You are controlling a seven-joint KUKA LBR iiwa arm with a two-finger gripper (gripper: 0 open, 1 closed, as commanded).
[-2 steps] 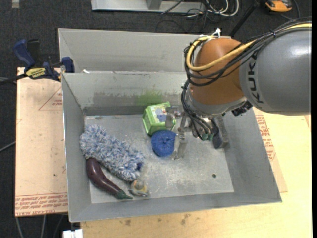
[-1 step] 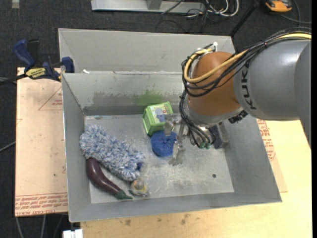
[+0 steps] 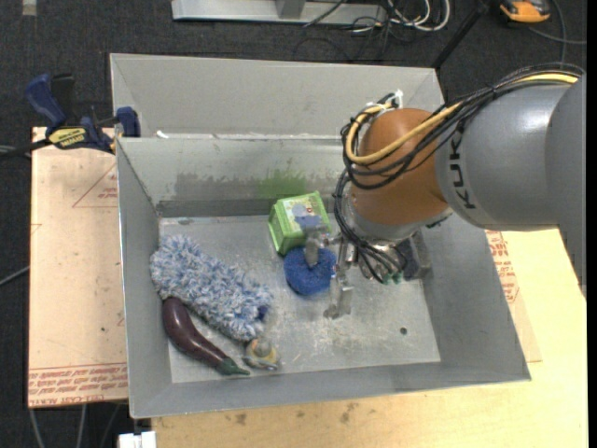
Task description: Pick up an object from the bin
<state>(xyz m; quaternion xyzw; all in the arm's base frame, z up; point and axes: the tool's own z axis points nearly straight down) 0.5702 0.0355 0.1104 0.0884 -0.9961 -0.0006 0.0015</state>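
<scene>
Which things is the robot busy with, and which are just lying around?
Busy with: gripper, blue round lump beside it, grey bin.
Lying around: green box, fluffy blue mitt, purple aubergine, small bit beside it.

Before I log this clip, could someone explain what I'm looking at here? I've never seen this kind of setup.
A single camera looks down, somewhat from one side, on a grey metal bin. The big grey shape coming in from the right is a robot arm, with an orange cover and cables at its wrist. Its gripper is low in the bin, right beside a small blue round thing. I can't tell whether it holds anything. Just behind that lies a green box. On the left are a fluffy blue-and-white mop head, a purple toy eggplant and one small object too small to identify.
</scene>
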